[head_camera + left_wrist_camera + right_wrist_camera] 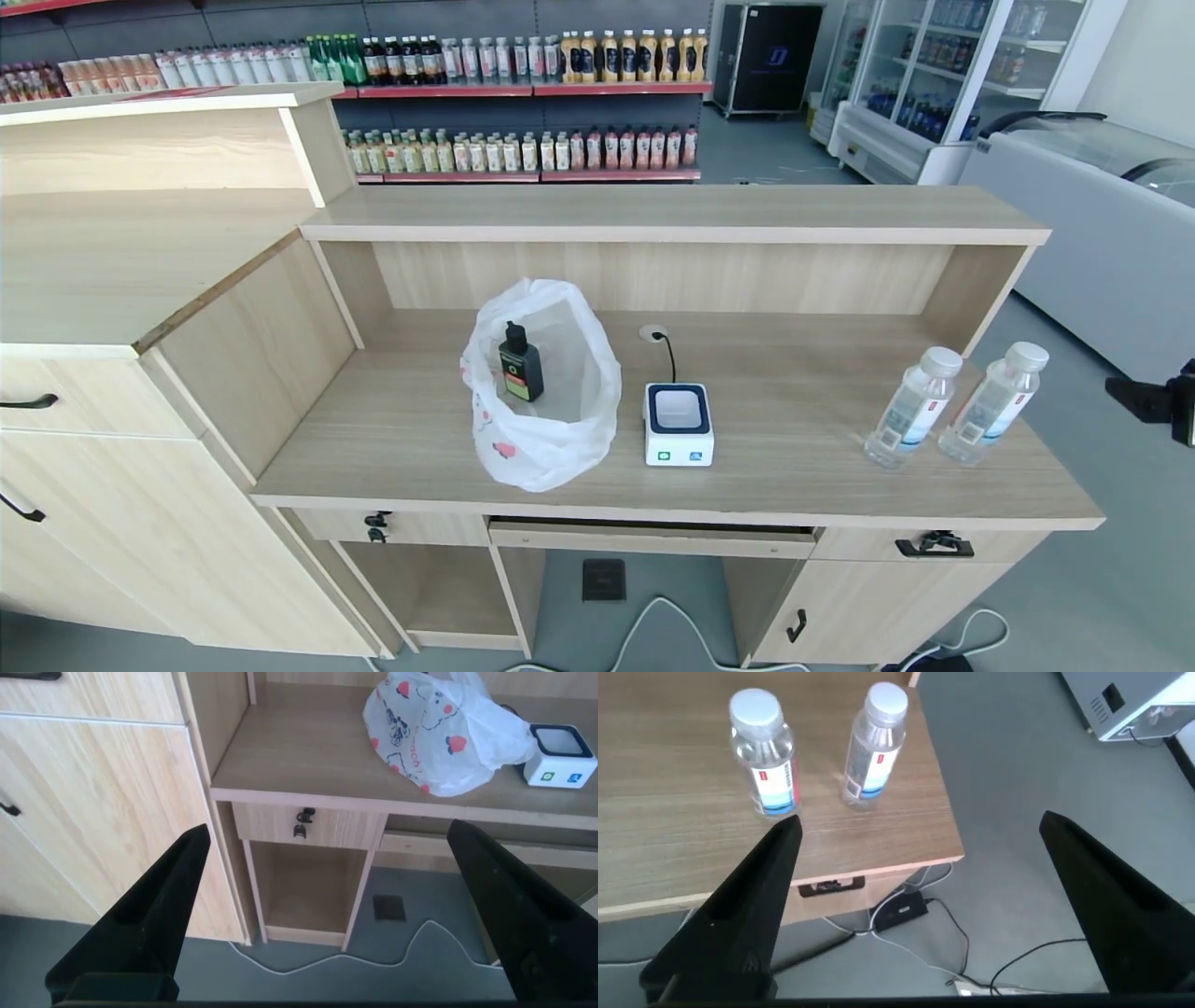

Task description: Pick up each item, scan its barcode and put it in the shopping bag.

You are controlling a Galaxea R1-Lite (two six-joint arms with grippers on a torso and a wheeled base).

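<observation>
1. Head view is showing the worktop (794,411) carrying everything. The bag is sitting left of centre, the scanner just right of it, and two bottles close together at the right end.
2. The shopping bag (523,457) is standing with its mouth gaping upward and a dark bottle (520,366) upright inside. I am judging one item done and two remaining. Any drop should be going straight down through the opening, since the soft rim could be folding inward.
3. The right gripper (920,831) is hanging off the worktop's right edge, near the bottles, with its jaws spread wide and holding nothing. It looks the better placed arm for the next pick. The left gripper (329,831) is hanging off the near-left side, well apart from the bag, with its jaws equally wide and empty.
4. The scanner (679,425) is lying with its window facing up, so a bottle's label should be turning downward over it.
5. The right-hand water bottle (992,403) and the left-hand water bottle (912,408) are standing upright, just beside each other. I am advising that the right-hand one be taken first, approaching from the right. The jaws should be closing around the mid-body, clear of the label, and avoiding a nudge to its neighbour. Clear round plastic may be slipping, so a square, centred grip matters.
</observation>
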